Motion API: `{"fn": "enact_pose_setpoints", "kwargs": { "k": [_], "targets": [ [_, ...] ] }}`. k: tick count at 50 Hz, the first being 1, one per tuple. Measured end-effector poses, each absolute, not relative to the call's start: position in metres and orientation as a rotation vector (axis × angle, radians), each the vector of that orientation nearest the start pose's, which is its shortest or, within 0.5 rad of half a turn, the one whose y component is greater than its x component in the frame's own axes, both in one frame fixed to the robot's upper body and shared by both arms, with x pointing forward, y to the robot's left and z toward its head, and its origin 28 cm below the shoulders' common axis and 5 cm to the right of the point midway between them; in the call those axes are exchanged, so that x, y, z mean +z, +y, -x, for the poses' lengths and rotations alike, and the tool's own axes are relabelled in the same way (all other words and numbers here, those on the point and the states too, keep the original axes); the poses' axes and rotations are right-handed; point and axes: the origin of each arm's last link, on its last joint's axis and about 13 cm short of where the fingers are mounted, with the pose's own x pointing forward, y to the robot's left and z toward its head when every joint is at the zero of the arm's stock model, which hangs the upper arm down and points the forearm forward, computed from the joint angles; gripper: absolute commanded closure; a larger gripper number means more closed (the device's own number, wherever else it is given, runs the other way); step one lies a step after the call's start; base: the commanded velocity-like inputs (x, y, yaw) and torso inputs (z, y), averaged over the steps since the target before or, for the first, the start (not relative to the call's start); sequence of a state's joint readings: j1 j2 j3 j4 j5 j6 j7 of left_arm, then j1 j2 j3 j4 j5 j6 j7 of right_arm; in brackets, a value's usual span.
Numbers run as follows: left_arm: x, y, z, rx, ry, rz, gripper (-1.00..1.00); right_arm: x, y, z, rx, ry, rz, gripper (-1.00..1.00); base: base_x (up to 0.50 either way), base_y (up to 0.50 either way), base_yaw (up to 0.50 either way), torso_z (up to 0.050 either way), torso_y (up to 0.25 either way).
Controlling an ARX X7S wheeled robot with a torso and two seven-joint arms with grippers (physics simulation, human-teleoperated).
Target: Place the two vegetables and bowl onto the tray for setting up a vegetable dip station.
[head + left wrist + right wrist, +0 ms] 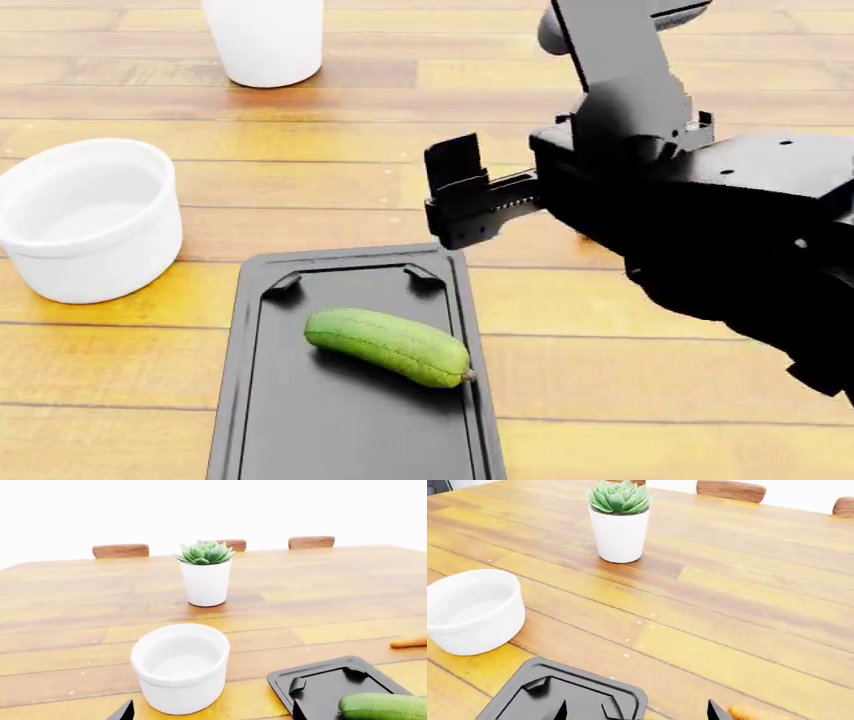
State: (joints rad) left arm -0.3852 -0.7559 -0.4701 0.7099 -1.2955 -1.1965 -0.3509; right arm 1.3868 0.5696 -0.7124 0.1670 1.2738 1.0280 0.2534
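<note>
A: The right gripper is seen in the head view hovering over the table just beyond the far end of the tray. One finger stands clear and nothing is seen between the jaws, so it is judged to be released and empty. Of the left gripper only dark tips show at the edge of the left wrist view; they sit apart with nothing between, so it too is taken as released.

B: Where are the task's things found?

A: The cucumber is already lying on the tray, tilted across it. The bowl stands on the table at about ten o'clock from the cucumber, just beside the tray's far left corner and not yet on it. The carrot is glimpsed in the right wrist view on the bare wood, close by the right gripper's fingertips; in the head view it is hidden behind the arm.

B: How is the carrot expected to handle?

A: It is judged light, stiff and smooth, and tapered, so a pinch across its thicker middle is advised. The bowl is judged rigid and heavier; its thick rim would be the place to take hold.
</note>
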Motion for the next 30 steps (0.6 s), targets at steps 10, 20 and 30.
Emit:
{"fn": "enact_pose_setpoints", "kwargs": {
  "k": [10, 20, 30],
  "targets": [
    [0.238, 0.316, -0.194, -0.137, 0.044, -0.005, -1.00, 0.281, -0.160, -0.304, 0.253, 0.190, 0.020, -1.00, 0.00, 0.00, 0.00, 0.000, 0.000],
    [0.241, 0.317, -0.200, -0.135, 0.046, 0.004, -1.00, 0.274, -0.179, -0.287, 0.142, 0.152, 0.010, -1.00, 0.00, 0.00, 0.00, 0.000, 0.000],
    [0.240, 0.318, -0.201, -0.131, 0.051, 0.008, -1.00, 0.269, -0.191, -0.285, 0.068, 0.163, 0.033, -1.00, 0.00, 0.00, 0.00, 0.000, 0.000]
  ]
}}
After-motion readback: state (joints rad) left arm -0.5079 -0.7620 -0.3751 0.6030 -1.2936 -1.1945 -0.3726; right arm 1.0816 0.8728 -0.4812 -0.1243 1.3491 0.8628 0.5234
